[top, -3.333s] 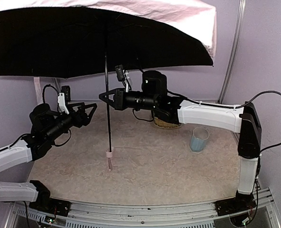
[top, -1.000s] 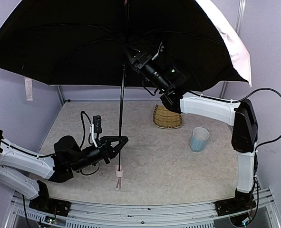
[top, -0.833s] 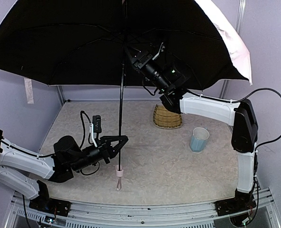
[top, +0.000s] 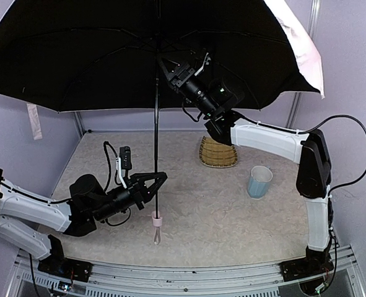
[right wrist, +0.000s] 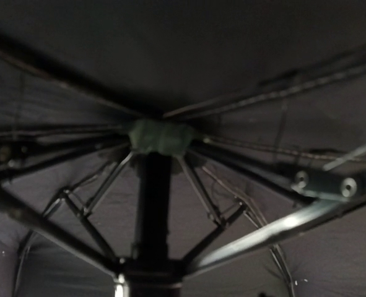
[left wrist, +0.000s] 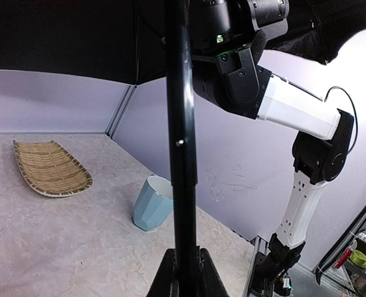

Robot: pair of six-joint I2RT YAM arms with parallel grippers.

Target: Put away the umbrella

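Observation:
The umbrella (top: 108, 55) stands open, its black lining spanning the top of the overhead view and pale-pink fabric (top: 300, 49) showing at the right edge. Its thin black shaft (top: 156, 136) hangs upright, ending in a small pink handle (top: 156, 217) with a strap just above the table. My left gripper (top: 158, 179) is shut on the shaft (left wrist: 181, 154) low down, just above the handle. My right gripper (top: 163, 62) is high under the canopy, part open at the shaft at the runner (right wrist: 148, 278). The ribs spread from the hub (right wrist: 159, 137); the fingers are lost in the dark there.
A woven yellow tray (top: 218, 153) lies at the back of the table, and a light-blue cup (top: 259, 181) stands to its right. Purple walls close the back and sides. The right arm (left wrist: 294, 108) reaches up across the right half.
Since the earliest frame my left gripper has dropped and closed on the lower shaft, and the right one has climbed to the runner. Over the last second the umbrella rose slightly, lifting the handle.

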